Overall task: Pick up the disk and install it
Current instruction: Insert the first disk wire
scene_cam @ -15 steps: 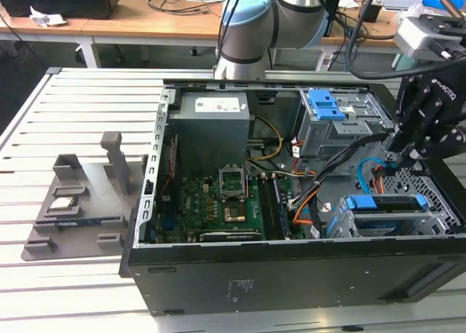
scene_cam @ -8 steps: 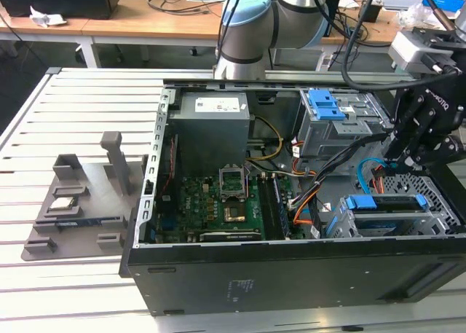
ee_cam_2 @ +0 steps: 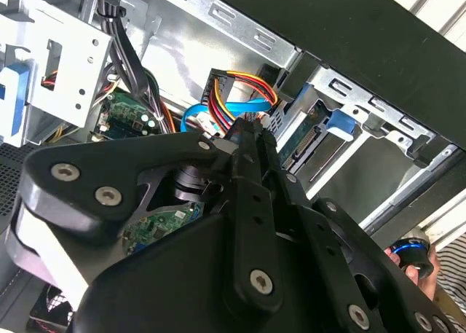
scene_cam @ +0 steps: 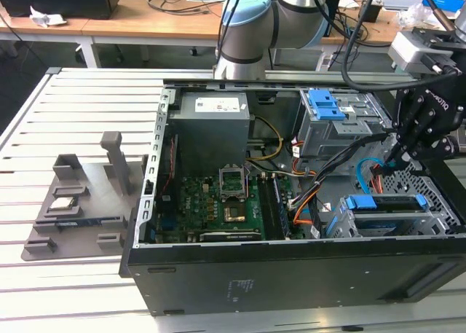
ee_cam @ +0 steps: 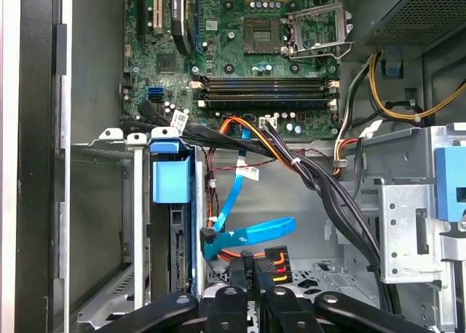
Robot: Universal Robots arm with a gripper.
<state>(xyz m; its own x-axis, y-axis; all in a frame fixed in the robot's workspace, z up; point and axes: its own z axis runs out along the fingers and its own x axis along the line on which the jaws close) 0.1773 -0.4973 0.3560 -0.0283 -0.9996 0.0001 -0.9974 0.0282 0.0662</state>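
Disk seated in its cage, gripper closed at the cables.

Exterior view, lower right: the disk [scene_cam: 384, 203] sits in the computer case [scene_cam: 291, 267]. First wrist view, bottom centre: the gripper [ee_cam: 255, 275] pinches the power plug [ee_cam: 268, 264]; best pushed straight in.

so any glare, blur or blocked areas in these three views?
Exterior view: even light, dim inside the case, gripper dark against it. Second wrist view: the gripper looms close and soft, blocking much; bright metal bay. First wrist view: sharp and evenly lit on the motherboard.
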